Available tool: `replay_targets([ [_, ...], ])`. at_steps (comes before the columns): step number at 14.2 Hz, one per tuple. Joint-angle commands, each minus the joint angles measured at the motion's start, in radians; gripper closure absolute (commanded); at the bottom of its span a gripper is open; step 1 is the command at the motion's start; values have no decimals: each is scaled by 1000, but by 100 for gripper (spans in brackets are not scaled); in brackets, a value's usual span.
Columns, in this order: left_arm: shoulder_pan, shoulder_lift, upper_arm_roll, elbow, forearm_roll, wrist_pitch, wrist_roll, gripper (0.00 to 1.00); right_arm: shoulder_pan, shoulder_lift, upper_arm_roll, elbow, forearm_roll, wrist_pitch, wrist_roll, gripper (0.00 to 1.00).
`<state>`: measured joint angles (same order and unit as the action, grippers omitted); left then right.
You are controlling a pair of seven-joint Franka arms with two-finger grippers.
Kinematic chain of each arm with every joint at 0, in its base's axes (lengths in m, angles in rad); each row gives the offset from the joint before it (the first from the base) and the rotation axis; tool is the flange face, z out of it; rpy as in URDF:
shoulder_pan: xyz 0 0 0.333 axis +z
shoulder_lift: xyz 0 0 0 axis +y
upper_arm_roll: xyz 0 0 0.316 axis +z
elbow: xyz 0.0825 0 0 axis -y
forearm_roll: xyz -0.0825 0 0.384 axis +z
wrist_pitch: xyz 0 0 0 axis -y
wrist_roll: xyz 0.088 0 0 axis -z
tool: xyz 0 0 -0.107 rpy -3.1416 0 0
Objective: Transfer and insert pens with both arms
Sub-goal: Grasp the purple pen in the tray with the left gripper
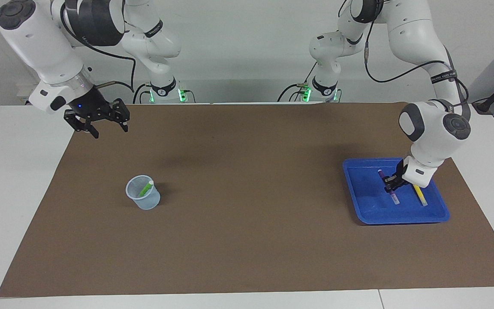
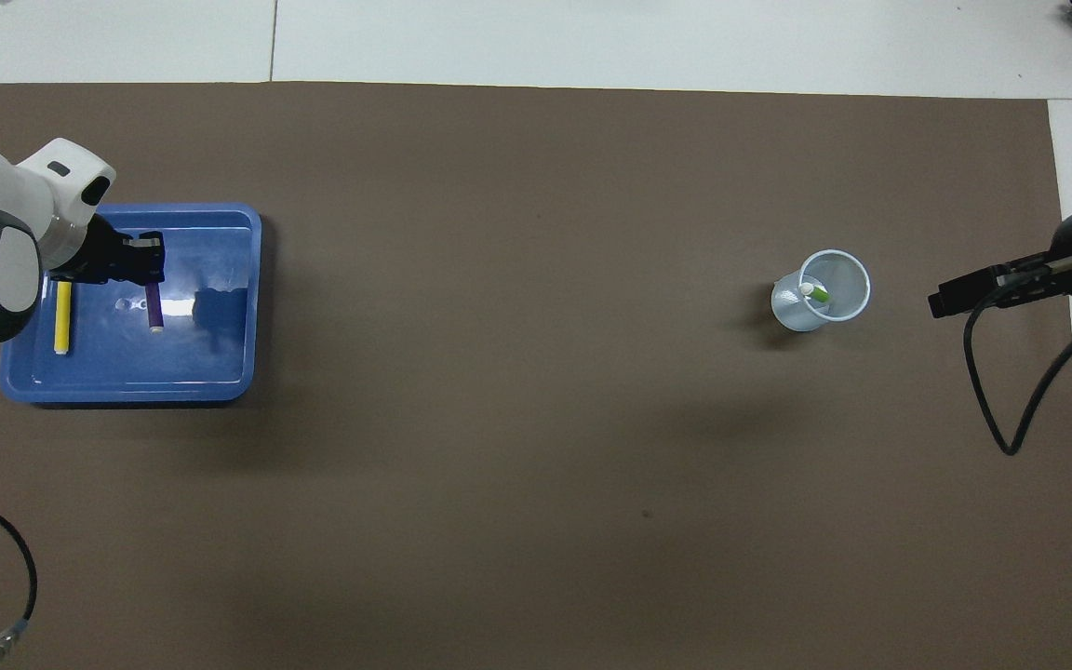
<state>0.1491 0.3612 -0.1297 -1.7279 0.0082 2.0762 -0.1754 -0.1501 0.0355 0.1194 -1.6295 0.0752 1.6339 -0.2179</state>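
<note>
The green pen stands tilted in a clear plastic cup toward the right arm's end of the table; it also shows in the overhead view. The yellow pen lies in a blue tray at the left arm's end, and the purple pen is held above the tray. My left gripper is above the tray, closed on the middle of the purple pen. My right gripper is open and empty, raised over the mat's edge beside the cup.
A brown mat covers most of the white table. The cup and the tray stand far apart on it. A black cable hangs from the right arm over the mat's edge.
</note>
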Motion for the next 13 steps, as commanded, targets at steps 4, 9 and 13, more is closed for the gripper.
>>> replay_targets([
  [4, -52, -54, 7, 24, -128, -70, -272, 100, -22, -45, 8, -72, 5, 34, 22, 10],
  [9, -129, -67, 5, 25, -154, -64, -560, 100, -39, -65, 8, -118, 185, 57, 14, 7],
  [13, -195, -80, 5, 25, -200, -39, -798, 100, -62, -65, 6, -118, 417, 86, 31, 7],
])
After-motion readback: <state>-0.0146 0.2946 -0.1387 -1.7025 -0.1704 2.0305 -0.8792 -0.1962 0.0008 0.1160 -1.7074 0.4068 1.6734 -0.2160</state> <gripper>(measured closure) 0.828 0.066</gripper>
